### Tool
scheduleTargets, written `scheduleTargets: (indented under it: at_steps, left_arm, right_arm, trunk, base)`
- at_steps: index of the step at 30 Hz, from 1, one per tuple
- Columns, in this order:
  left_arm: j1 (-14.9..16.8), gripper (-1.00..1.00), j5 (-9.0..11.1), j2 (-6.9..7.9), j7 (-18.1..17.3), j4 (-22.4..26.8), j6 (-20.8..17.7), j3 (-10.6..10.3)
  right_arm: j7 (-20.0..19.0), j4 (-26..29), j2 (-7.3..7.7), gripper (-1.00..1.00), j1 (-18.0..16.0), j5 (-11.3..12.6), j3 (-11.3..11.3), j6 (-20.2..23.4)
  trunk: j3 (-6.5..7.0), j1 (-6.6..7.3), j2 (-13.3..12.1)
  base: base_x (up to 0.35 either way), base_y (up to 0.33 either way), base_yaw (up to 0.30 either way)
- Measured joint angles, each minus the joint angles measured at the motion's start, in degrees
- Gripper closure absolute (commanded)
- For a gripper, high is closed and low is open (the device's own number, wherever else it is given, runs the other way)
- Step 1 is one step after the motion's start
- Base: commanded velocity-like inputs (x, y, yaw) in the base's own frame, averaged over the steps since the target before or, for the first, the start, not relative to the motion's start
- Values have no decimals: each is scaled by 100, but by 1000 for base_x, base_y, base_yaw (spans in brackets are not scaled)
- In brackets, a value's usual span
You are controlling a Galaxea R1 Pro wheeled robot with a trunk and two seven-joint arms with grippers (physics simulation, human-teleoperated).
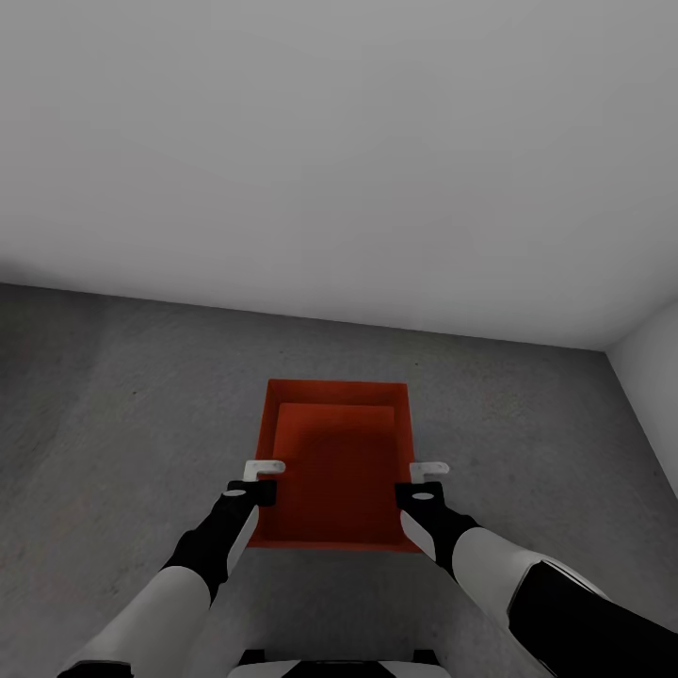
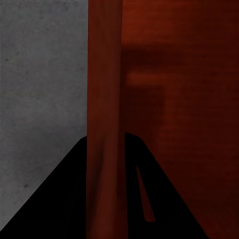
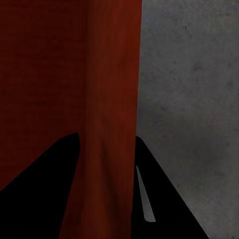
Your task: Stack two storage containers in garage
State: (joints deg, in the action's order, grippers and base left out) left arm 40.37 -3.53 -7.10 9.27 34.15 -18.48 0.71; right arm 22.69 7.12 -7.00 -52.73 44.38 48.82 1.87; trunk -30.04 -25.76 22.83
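1. At lower left of the head view, your left gripper [image 1: 265, 478] straddles the left wall of the storage container [image 1: 339, 461]; in the left wrist view that wall [image 2: 103, 124] runs between the two dark fingers [image 2: 59, 199], so the jaws are clamped on it.
2. The orange-red bin sits centre frame over the grey concrete floor [image 1: 122, 395], long axis pointing away from you toward the white wall [image 1: 339, 141]. Only its own flat bottom shows inside it.
3. At lower right, your right gripper [image 1: 429, 478] pinches the right wall [image 3: 112, 124] the same way.
4. Both arms are equally near, one per side. Nothing blocks the floor around it; judge contact before releasing.
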Motion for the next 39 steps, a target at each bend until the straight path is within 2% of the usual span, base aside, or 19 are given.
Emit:
scheduleTargets:
  at_steps: [26, 34, 39]
  left_arm:
    - [0, 100, 16, 9, -2, 8, -13, -7]
    - [2, 100, 11, 7, -1, 8, -16, -6]
    - [1, 100, 13, 8, -1, 8, -14, -6]
  right_arm:
    - [11, 0, -8, 100, -1, 7, 4, 3]
    - [7, 0, -6, 100, -1, 7, 1, 3]
    - [8, 0, -7, 100, -1, 8, 2, 2]
  trunk:
    - [-450, -550, 1004]
    - [-451, -550, 1006]
    - [-523, -638, 1166]
  base:
    - [0, 0, 0]
    - [0, 0, 0]
    - [0, 0, 0]
